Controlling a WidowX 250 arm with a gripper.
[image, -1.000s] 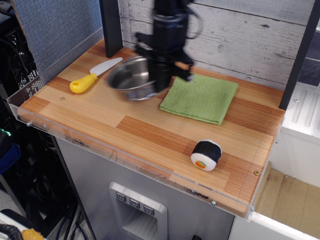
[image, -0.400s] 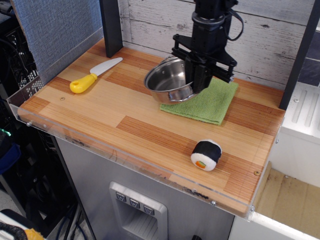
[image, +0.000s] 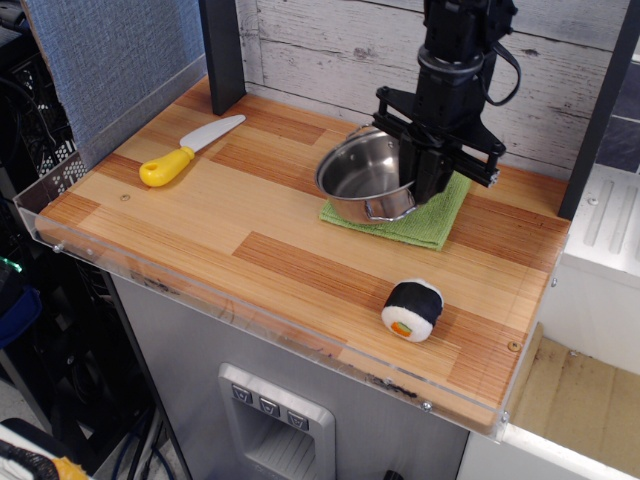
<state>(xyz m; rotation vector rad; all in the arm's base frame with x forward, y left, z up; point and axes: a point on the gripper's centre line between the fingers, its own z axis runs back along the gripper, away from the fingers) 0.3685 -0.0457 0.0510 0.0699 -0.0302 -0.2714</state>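
The gripper (image: 424, 184) is closed on the right rim of the bowl (image: 362, 172), its black fingers pinching the thin wall from inside and outside. The bowl is tilted, mouth turned up and to the left, and sits over the left half of the cloth (image: 432, 228); whether its base touches the cloth cannot be told.

The bowl is round, polished steel with a smooth, shiny inside and a rolled lip. The cloth is green, square, flat and finely ribbed. It lies on a table (image: 250, 255) of striped light and dark wood strips.

Left of the cloth, well apart, lies a knife (image: 187, 151) with a yellow handle and a pale plastic blade. In front of the cloth, towards the table's near edge, stands a soft sushi roll (image: 412, 309), black round the side and white with orange at the end.

Behind the cloth runs a wall (image: 330, 50) of grey planks, close to the arm. Bare wood lies open between the cloth and the knife, and a clear strip lines the near edge.
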